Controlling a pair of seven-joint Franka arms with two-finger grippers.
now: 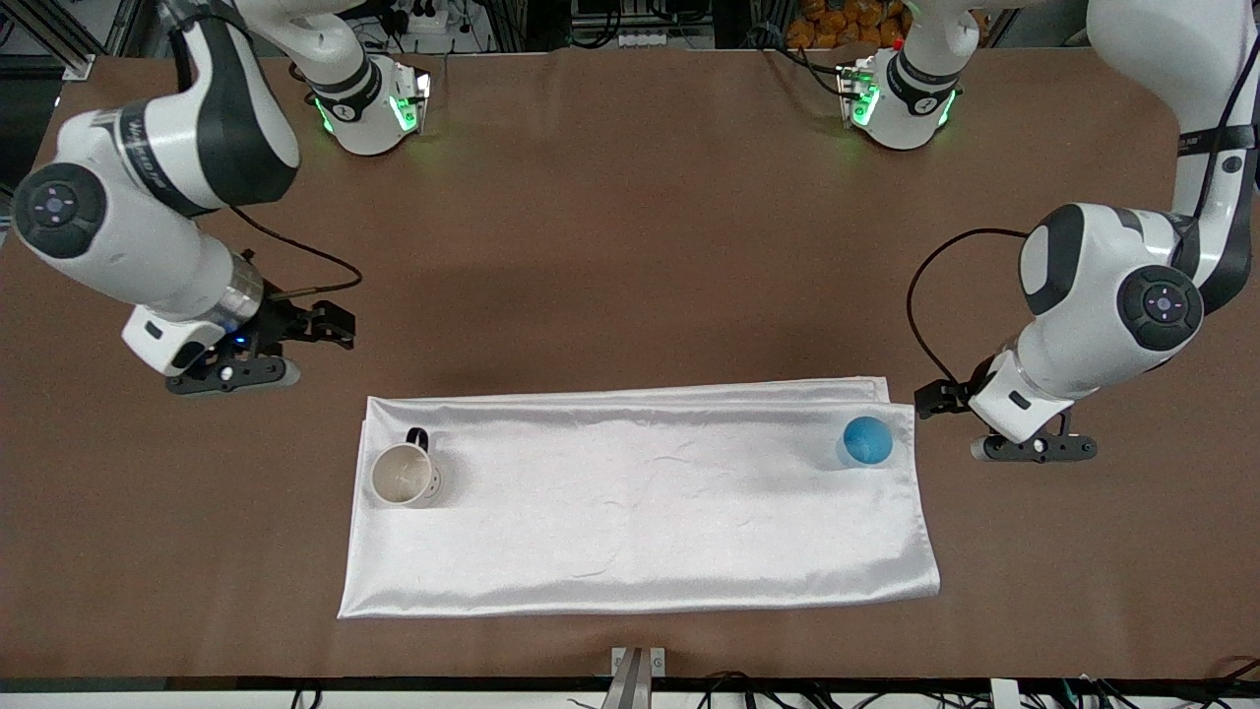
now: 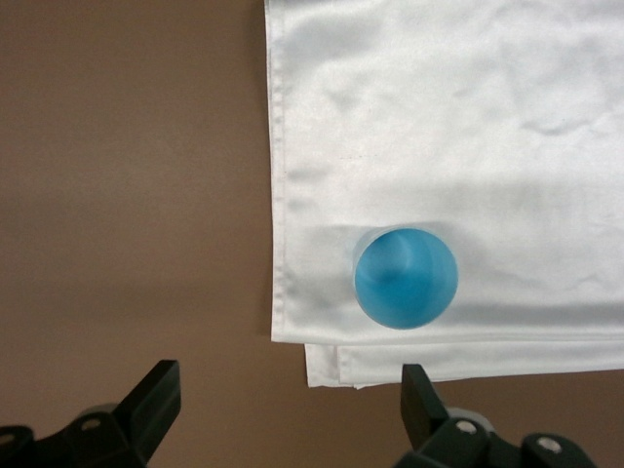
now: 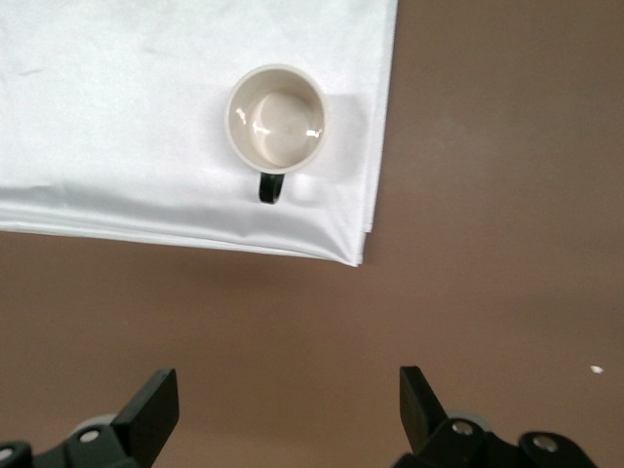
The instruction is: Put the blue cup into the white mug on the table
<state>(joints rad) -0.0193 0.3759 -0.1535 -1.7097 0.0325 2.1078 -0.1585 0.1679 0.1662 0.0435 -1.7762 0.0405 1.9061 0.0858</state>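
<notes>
Black fingers, left gripper (image 2: 288,409): spread wide, nothing between them, touching nothing; it hangs over bare brown table just off the cloth's edge at the left arm's end.
Left gripper in the front view (image 1: 940,399): beside the corner of the cloth where the blue cup stands, apart from the cup.
Right gripper (image 3: 288,409): fingers spread just as wide, empty, in contact with nothing; it hangs over bare table beside the cloth's corner at the right arm's end.
Right gripper in the front view (image 1: 330,325): over the table farther from the front camera than the mug, well apart from it.
Blue cup (image 1: 867,440): upright, mouth up, on the white cloth near its edge at the left arm's end; the left wrist view looks down into its bright blue inside (image 2: 406,278).
White mug (image 1: 405,474): upright and empty on the same cloth at the right arm's end, its black handle pointing away from the front camera; seen from above in the right wrist view (image 3: 276,118).
Cup and mug: well apart, at the two ends of the cloth.
White cloth (image 1: 640,512): shiny, folded in layers, lying flat.
Table (image 1: 630,226): matte brown, under the cloth and both arms.
</notes>
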